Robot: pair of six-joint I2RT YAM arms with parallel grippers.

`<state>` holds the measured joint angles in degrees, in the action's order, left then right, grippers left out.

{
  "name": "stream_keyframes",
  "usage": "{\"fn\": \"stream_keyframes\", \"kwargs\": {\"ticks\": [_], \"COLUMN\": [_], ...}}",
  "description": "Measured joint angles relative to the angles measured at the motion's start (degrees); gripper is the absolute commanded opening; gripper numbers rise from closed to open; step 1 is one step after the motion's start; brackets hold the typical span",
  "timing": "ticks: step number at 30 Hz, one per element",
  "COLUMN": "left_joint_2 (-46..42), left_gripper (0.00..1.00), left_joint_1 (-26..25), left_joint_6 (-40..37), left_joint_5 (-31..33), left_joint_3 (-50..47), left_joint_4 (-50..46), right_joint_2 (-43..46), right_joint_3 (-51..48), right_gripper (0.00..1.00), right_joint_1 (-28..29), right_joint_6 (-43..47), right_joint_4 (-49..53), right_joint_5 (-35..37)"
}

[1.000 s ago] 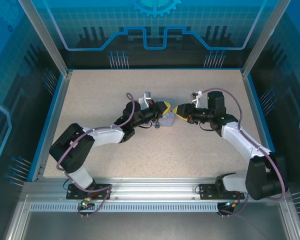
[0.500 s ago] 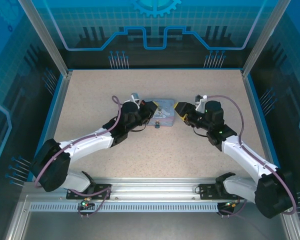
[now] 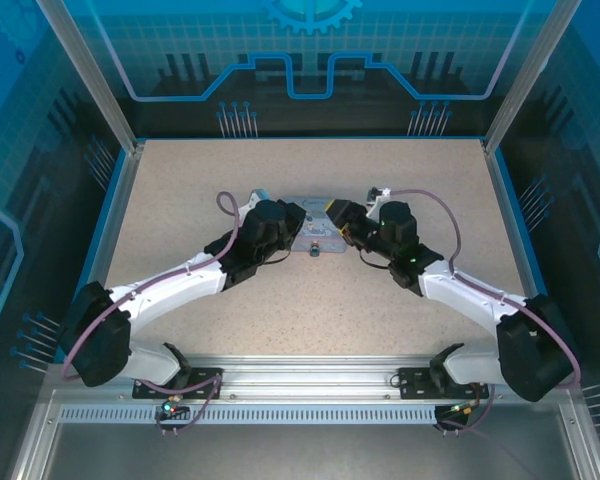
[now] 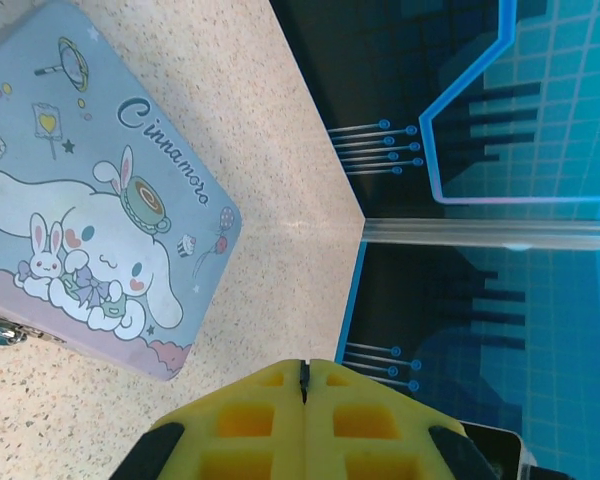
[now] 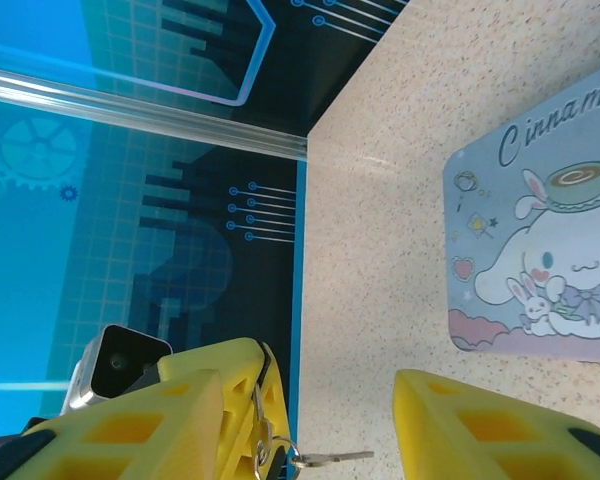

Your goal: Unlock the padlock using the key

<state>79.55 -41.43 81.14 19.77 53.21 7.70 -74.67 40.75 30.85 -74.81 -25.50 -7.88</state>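
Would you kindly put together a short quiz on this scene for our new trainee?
1. Fill in (near or far, from the robot's own side): in the top view, the padlock sits on the ____ side of the Cinnamoroll tin.
2. True or false: the left gripper has its jaws shut with nothing visible between them.
3. Where is the key? A) on the tin's lid B) in the closed jaws of the left gripper C) in the padlock.
Key: 1 near; 2 false; 3 B.
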Motion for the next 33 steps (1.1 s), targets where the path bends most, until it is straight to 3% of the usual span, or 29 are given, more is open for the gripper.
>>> {"fn": "stream_keyframes", "kwargs": {"ticks": [24, 33], "left_joint_2": [-1.25, -1.29], "left_gripper": [0.00, 0.00], "left_joint_1": [0.00, -0.02], "left_joint_6": [1.46, 1.49], "left_joint_5": [3.61, 3.69], "left_joint_3": [0.00, 0.00], "left_joint_4": [-1.53, -1.55], "right_joint_2": [-9.27, -10.97], "right_joint_3": [2.12, 3.19], "right_gripper": [0.34, 0.18], "right_joint_1": [4.85, 4.85], "right_joint_6": [-5.40, -6.82], "right_joint_4": [-10.75, -12.41], "right_joint_5": [-1.44, -2.03]}}
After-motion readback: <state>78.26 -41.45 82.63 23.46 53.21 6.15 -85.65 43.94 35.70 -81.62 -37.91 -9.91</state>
